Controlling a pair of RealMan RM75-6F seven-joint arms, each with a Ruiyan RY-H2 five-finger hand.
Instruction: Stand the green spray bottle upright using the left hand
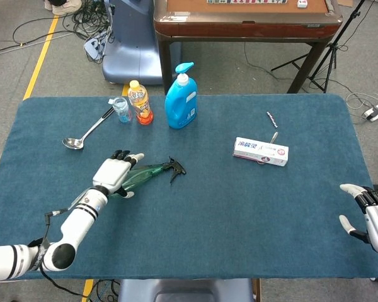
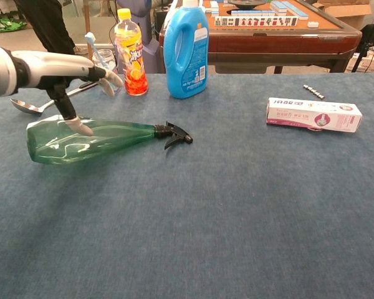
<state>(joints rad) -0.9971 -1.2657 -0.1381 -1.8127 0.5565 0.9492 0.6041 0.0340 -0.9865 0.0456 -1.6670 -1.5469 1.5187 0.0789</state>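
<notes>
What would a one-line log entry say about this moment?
green spray bottle: lying on side | left robot hand: open above bottle, no grip | right robot hand: open, idle | upright: not yet
</notes>
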